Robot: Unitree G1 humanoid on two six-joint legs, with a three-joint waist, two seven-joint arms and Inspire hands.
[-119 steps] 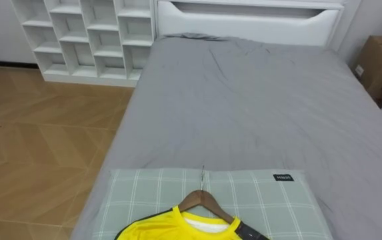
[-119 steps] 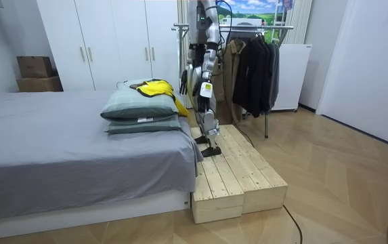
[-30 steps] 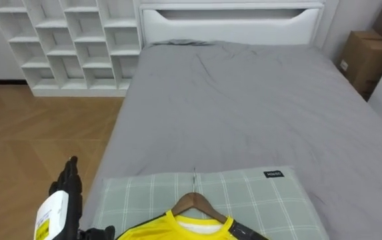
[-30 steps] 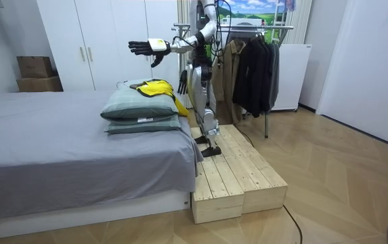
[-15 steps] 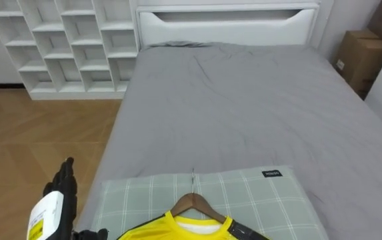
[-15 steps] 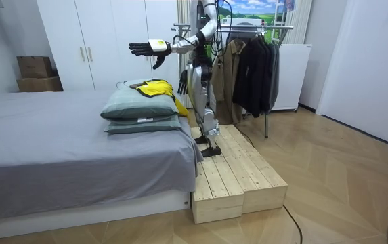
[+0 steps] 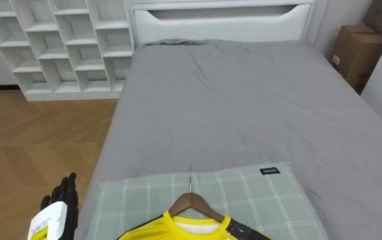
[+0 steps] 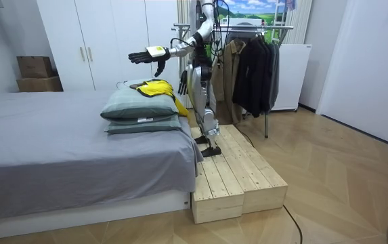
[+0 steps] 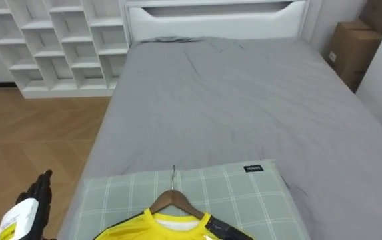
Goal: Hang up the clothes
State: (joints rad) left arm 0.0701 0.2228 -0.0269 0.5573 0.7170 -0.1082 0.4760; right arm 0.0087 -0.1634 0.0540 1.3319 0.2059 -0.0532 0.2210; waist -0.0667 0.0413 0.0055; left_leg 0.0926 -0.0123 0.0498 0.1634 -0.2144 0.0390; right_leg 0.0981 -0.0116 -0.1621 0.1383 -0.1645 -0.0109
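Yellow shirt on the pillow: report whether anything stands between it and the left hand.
Nothing visible does. The left hand hovers with straight fingers in open air left of the checked pillow, above the floor beside the bed. The yellow shirt lies on its wooden hanger on top of that pillow, uncovered.

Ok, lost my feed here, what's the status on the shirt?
Left hand open, raised, empty. Right hand at its side. Yellow shirt on hanger, flat on pillow. Nothing blocking.

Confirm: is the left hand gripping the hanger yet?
No. The left hand is open, left of the pillow, apart from the wooden hanger in the yellow shirt.
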